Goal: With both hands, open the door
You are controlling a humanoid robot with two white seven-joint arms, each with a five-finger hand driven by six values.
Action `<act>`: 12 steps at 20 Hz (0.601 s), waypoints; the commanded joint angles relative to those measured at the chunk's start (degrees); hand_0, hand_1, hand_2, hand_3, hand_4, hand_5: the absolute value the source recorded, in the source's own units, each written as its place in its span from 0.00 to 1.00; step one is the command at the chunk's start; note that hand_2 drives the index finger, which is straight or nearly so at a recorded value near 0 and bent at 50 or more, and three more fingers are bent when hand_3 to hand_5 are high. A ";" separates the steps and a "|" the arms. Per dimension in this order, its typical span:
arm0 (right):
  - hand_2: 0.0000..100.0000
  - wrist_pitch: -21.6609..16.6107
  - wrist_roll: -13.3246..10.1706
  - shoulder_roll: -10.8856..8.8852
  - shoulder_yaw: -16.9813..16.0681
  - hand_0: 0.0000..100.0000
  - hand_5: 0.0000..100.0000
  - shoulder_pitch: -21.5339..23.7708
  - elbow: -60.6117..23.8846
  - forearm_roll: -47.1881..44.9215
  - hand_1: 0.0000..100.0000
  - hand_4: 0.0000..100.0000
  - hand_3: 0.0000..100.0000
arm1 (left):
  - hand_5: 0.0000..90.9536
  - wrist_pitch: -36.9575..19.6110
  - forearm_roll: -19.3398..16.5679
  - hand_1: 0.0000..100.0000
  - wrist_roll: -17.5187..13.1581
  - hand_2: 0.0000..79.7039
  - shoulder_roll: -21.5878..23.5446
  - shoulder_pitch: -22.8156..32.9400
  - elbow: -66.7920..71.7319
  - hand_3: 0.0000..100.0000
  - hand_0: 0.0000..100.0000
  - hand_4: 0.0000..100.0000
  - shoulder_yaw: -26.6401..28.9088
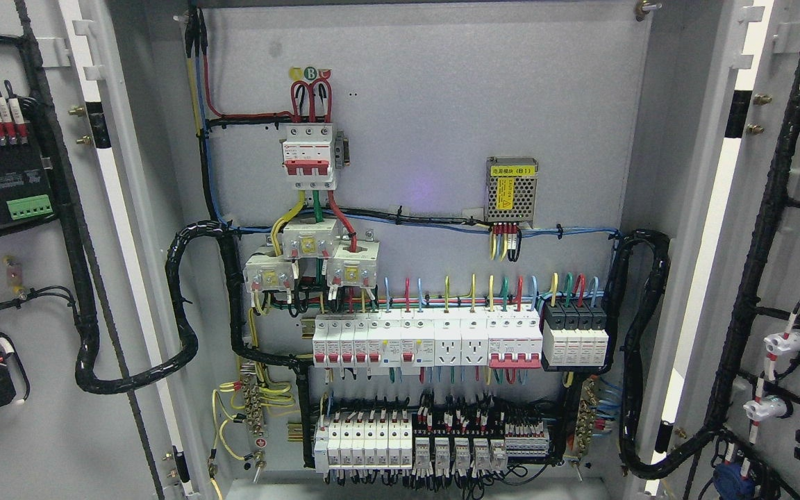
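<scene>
**Cabinet stands open, no hand in the picture**

Neither robot hand shows in the head view, so whether the fingers are released, clenched or grasping cannot be told.

Both doors are swung wide. The left door [32, 389] fills the 9 o'clock side, its inner face turned toward the camera, carrying a black module with a green terminal strip [29, 206] at about 10 o'clock and a thick black cable loom [129, 375] that loops across the hinge gap into the cabinet. The right door [799, 278] takes the 3 o'clock side, likewise showing its inside, with black wrapped wiring running down it and white and red fittings toward 4 o'clock.

Between them the grey back panel [428, 90] lies fully exposed. A red-handled main breaker [310, 157] sits at about 11 o'clock from the centre, with three white current transformers [310, 260] just below it. A small mesh-cased power supply [511, 191] with a yellow label is at 2 o'clock. A row of white breakers [428, 344] runs across near 6 o'clock, and a lower row of terminals and relays [428, 444] lies beneath it at the bottom edge.
</scene>
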 commanded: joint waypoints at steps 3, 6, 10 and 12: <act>0.00 -0.03 -0.03 -0.06 6.75 0.00 0.00 0.24 -4.69 1.47 0.00 0.00 0.00 | 0.00 -1.02 -0.14 0.00 0.19 0.00 -0.18 0.89 -3.52 0.00 0.00 0.04 -3.64; 0.00 -0.21 -0.12 0.38 9.38 0.00 0.00 -0.02 -4.78 4.81 0.00 0.00 0.00 | 0.00 -1.37 -0.32 0.00 0.19 0.00 -0.36 0.89 -4.57 0.00 0.00 0.04 -4.88; 0.00 -0.12 -0.73 1.78 13.43 0.00 0.00 -0.28 -4.78 8.59 0.00 0.00 0.00 | 0.00 -2.17 -0.41 0.00 0.19 0.00 -0.36 0.54 -5.45 0.00 0.00 0.04 -6.72; 0.00 -0.12 -1.69 3.10 14.75 0.00 0.00 -0.37 -4.70 10.44 0.00 0.00 0.00 | 0.00 -2.17 -0.41 0.00 0.27 0.00 -0.36 0.28 -5.98 0.00 0.00 0.04 -7.95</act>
